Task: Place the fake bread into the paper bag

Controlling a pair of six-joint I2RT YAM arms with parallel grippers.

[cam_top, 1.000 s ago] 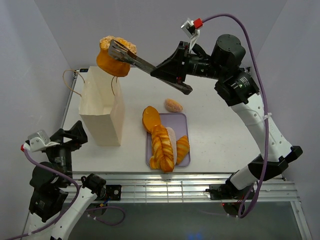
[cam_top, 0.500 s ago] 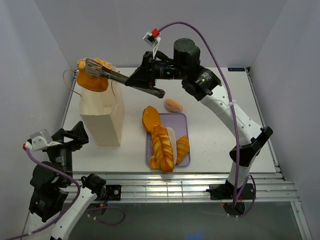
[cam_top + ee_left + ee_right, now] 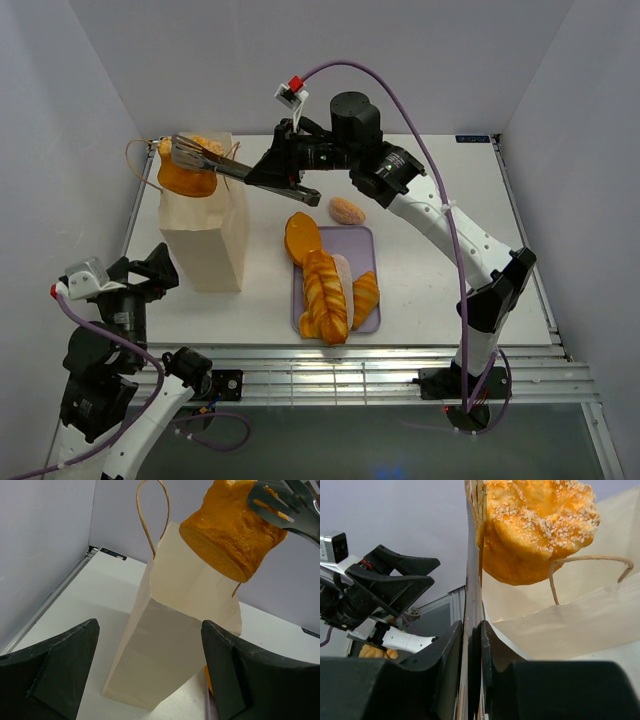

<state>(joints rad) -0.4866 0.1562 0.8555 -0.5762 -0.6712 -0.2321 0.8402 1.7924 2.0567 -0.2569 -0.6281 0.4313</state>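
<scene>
Glossy orange-golden bun (image 3: 186, 176) with a seeded, ruffled top, tilted in mid-air. Well out ahead of the right gripper (image 3: 272, 170) jaws, pinched at the far end of the tongs (image 3: 215, 160), right above the bag's mouth. Tall cream paper bag (image 3: 205, 235), upright and open, thin cord handles looped up. Directly under that bun, straight ahead of the wide-apart left gripper (image 3: 150, 630) jaws. Other bread below and nearer than the right jaws: small pale bun (image 3: 348, 210), oval loaf (image 3: 302, 236), braided loaves (image 3: 325, 295) and a smaller piece (image 3: 365, 297), lying close together.
</scene>
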